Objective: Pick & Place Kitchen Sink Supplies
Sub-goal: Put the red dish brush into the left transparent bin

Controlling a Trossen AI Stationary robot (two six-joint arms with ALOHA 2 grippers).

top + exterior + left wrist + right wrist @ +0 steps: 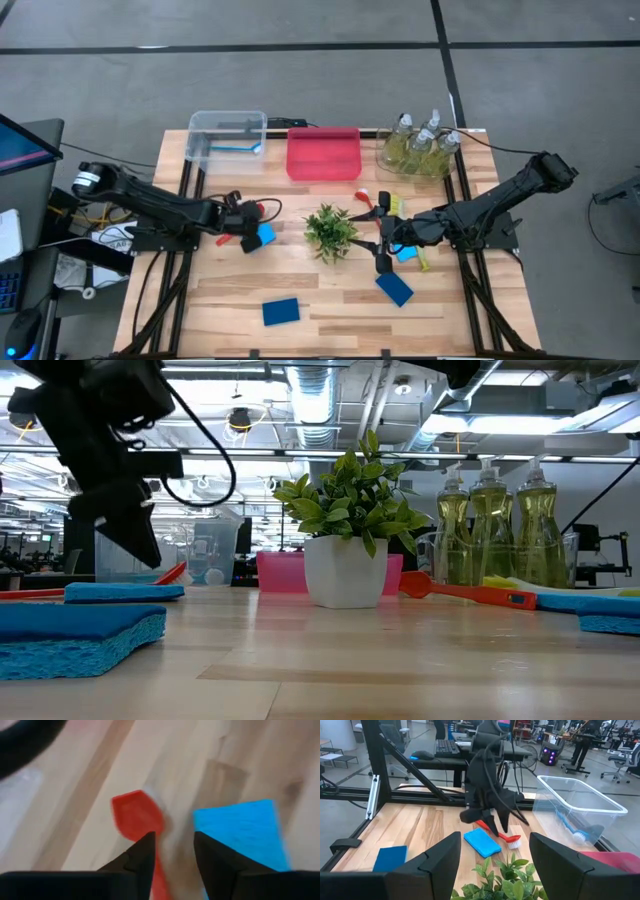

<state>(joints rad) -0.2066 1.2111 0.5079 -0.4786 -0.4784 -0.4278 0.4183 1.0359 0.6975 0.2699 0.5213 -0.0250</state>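
Note:
My left gripper [247, 238] is open and points down over a red brush [136, 815] that lies flat on the table. Its fingers stand on either side of the brush's handle [160, 879], just behind the head. A blue sponge [240, 830] lies right beside it. The right wrist view shows the same left gripper [492, 825], the red brush [506, 838] and the sponge [482, 842]. My right gripper [383, 256] is open near the plant, beside another blue sponge [405, 253] and a yellow brush [421, 262]. Pump bottles [420, 145] stand in a clear bin at the far right. My left gripper comes at the red brush from above with one finger [142, 857] close against the handle [159, 872]. Whether it touches the handle, I cannot tell. The brush lies flat on the table.
A clear bin [228, 135] at the far edge holds a blue brush [240, 147], with a pink bin [323, 152] beside it. The plant [330, 230] stands mid-table. Two more blue sponges [280, 311] [394, 290] lie near the front. Another red brush [365, 200] lies by the bottles.

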